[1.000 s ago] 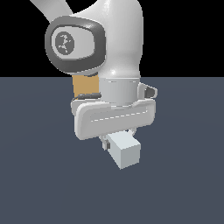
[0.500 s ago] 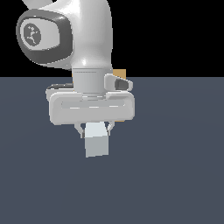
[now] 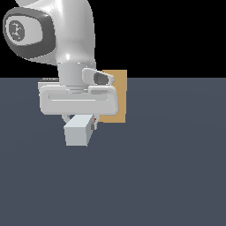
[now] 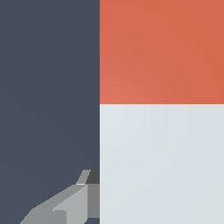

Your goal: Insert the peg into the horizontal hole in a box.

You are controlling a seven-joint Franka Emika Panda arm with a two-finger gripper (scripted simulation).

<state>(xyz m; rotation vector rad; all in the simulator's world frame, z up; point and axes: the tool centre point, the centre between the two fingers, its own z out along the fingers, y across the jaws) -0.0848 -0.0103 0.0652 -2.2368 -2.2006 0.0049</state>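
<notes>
- Arm (image 3: pixel 66 39), white and bulky, fills the upper part of the exterior view and hides much of the box behind it
- Grey-blue floor (image 3: pixel 167 167) spreads under everything, meeting black background at the level of the box's upper part
- Box (image 3: pixel 118 99), tan and flat-sided, stands behind the gripper; only a strip shows on the exterior view's right of the arm, and its hole is not visible in either view
- Gripper (image 3: pixel 79 120) hangs below the wide white hand body, just in front of the box and overlapping its lower corner
- Peg (image 3: pixel 78 131) sits between the jaws, its pale grey-white end facing the exterior camera and sticking out below the hand; it lies towards the exterior view's left of the box and looks clear of the floor
- In the wrist view the peg (image 4: pixel 162 109) is very close, red-orange section meeting the pale section in a straight line
- One grey finger (image 4: pixel 65 205) lies flush against the pale section's side, so the jaws are clamped on the peg
</notes>
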